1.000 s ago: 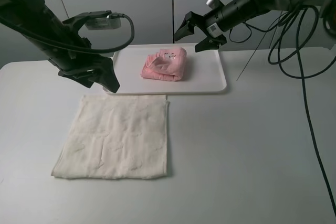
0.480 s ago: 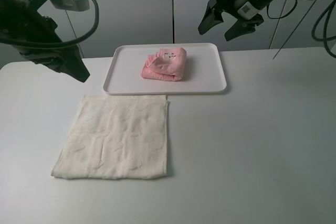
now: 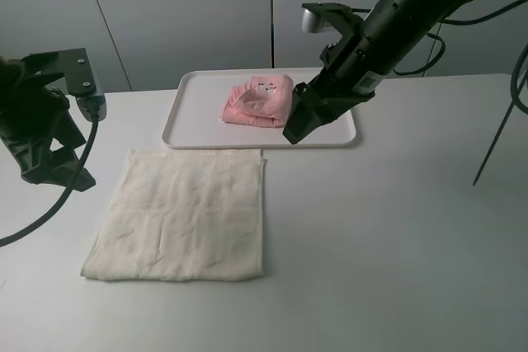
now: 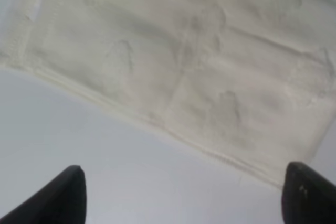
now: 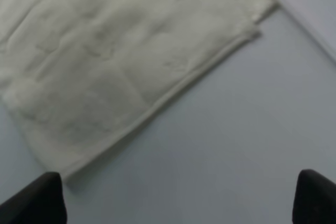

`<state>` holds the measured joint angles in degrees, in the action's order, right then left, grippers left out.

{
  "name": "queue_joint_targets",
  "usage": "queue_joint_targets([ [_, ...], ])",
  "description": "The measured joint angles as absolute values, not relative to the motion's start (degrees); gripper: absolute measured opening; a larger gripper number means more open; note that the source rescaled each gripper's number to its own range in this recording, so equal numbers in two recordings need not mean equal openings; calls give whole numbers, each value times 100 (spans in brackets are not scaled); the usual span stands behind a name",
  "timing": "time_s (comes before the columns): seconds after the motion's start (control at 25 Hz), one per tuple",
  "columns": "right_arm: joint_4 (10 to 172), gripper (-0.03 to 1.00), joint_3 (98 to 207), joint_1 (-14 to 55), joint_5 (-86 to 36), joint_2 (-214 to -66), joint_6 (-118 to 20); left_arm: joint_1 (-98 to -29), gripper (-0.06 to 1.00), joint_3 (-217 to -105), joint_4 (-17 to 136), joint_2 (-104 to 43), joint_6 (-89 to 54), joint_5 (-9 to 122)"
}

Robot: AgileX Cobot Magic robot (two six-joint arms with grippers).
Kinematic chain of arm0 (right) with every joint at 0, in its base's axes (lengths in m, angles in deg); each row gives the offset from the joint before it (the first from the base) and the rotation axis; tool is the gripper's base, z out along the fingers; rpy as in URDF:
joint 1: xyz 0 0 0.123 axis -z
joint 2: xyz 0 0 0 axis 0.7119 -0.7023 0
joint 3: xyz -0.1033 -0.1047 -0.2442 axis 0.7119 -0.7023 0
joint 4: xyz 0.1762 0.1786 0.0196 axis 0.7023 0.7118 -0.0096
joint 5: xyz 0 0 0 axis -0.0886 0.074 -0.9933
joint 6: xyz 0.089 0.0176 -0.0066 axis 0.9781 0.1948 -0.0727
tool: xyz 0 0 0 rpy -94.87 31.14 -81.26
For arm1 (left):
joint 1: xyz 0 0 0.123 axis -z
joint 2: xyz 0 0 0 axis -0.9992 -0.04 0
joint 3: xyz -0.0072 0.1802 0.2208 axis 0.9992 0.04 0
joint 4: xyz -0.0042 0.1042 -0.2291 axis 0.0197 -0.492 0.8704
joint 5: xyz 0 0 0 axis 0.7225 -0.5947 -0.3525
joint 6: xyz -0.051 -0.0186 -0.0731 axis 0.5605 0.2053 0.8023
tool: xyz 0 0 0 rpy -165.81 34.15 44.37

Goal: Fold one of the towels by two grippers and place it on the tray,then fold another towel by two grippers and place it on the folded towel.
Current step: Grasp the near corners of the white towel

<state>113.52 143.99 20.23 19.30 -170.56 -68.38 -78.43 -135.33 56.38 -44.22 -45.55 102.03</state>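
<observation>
The pale pink towel (image 3: 258,100) lies folded in a bundle on the white tray (image 3: 198,113) at the back of the table. In front of the tray the cream-white towel (image 3: 181,213) lies flat and unfolded. My left gripper (image 3: 58,177) hangs just left of that towel's far left corner. In the left wrist view the gripper (image 4: 189,198) is open, with bare table between its fingertips and the towel's hem (image 4: 173,129) beyond them. My right gripper (image 3: 295,131) points down over the tray's front right part, beside the pink towel. It (image 5: 178,198) is open and empty, facing the cream towel's edge (image 5: 105,61).
Grey table surface (image 3: 396,237) stretches to the right of the cream towel and in front of the tray. Grey wall panels stand behind the table. Black cables (image 3: 503,129) hang down at the far right.
Both arms have swung forward from the back. The left gripper moved left and forward beside the cream towel. The right gripper came forward over the tray's front right. Neither towel moved.
</observation>
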Motion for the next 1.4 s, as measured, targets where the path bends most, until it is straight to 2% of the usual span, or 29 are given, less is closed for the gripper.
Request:
queue_joint_targets([
  [0.12, 11075, 93, 14363, 1303, 1943, -17056, -7540, -7843, 96, -13395, 5624, -4422, -5073, 10276],
  [0.28, 10926, 93, 14341, 600, 1683, -17056, -7753, -7843, 96, -13072, 5619, -4410, -5401, 10281],
  [0.52, 10661, 99, 14341, -55, 1415, -17056, -7789, -7843, 99, -12133, 5358, -4397, -5572, 9799],
  [0.72, 10312, 100, 14341, -586, 1392, -17258, -7597, -7669, 100, -11461, 5252, -4385, -5576, 9106],
  [1.0, 9872, 100, 14341, -1061, 1392, -17751, -7374, -6999, 100, -11269, 4685, -4568, -5154, 8708],
  [1.4, 9446, 100, 14341, -1128, 1334, -17936, -7070, -6929, 100, -11269, 4522, -5194, -4977, 8126],
])
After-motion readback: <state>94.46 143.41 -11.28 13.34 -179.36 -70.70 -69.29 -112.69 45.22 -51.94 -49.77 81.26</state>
